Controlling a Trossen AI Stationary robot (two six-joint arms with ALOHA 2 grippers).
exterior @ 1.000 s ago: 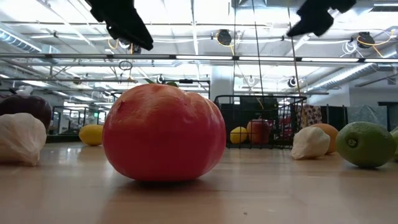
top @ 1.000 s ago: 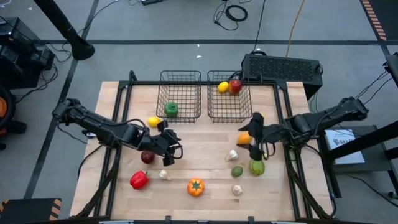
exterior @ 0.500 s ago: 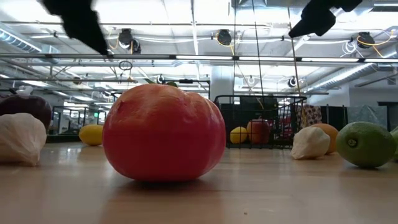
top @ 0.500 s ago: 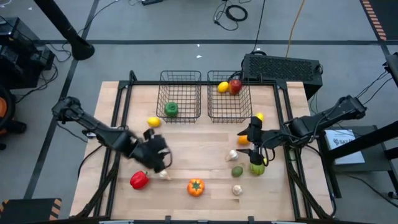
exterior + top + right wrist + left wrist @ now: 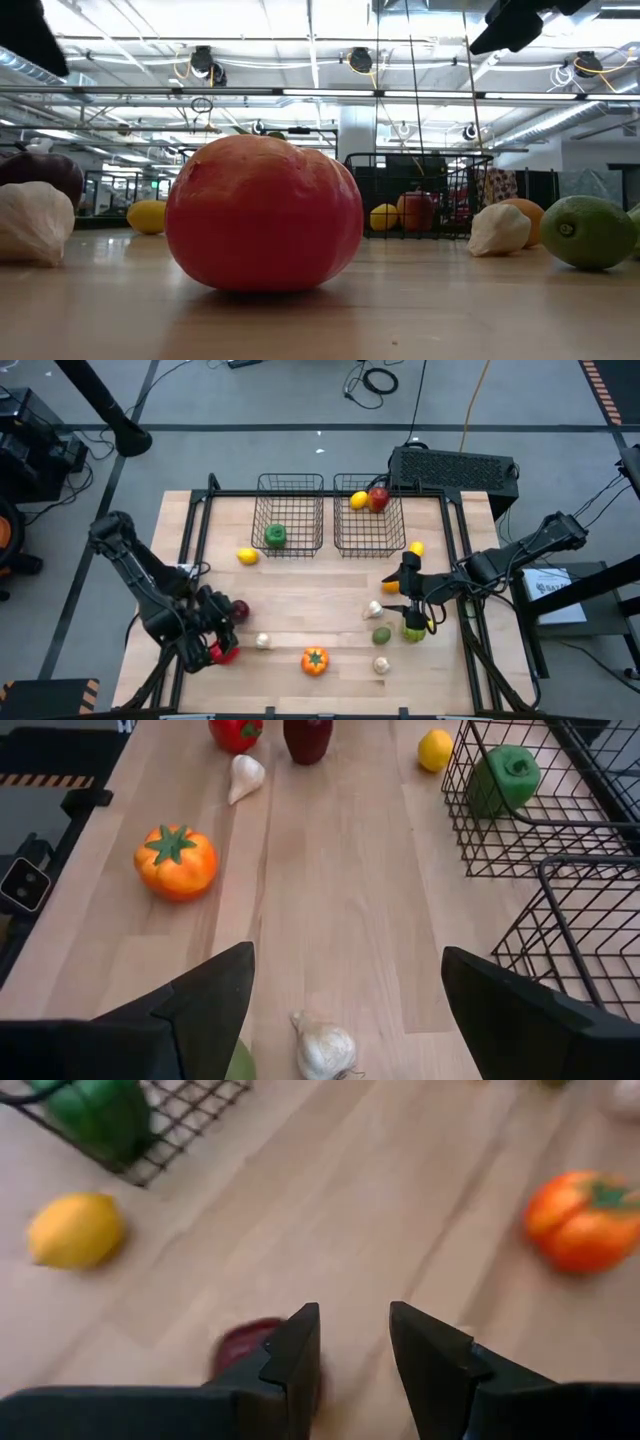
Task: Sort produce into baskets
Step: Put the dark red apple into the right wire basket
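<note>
Wooden tabletop [image 5: 300, 585], two wire baskets [image 5: 290, 515] at its far edge. Left gripper [image 5: 355, 1350] at the table's 8 o'clock, jaws parted, empty; dark red apple [image 5: 245, 1345] lies just beyond its fingertips. Right gripper [image 5: 345, 995] at 4 o'clock, spread wide, empty; whitish bulb [image 5: 322, 1045] sits between its fingers, untouched.

Open wood in the middle, crowded edges

The surface [image 5: 320, 595] is bare in a wide band between the lemon [image 5: 247, 556] and the garlic bulb [image 5: 373, 609], so a gripper can pass there. The two baskets [image 5: 291, 513] close the far side. Near the front edge, the orange pepper [image 5: 314, 660], small bulb [image 5: 263, 642] and red pepper [image 5: 224, 652] leave only narrow gaps.
</note>
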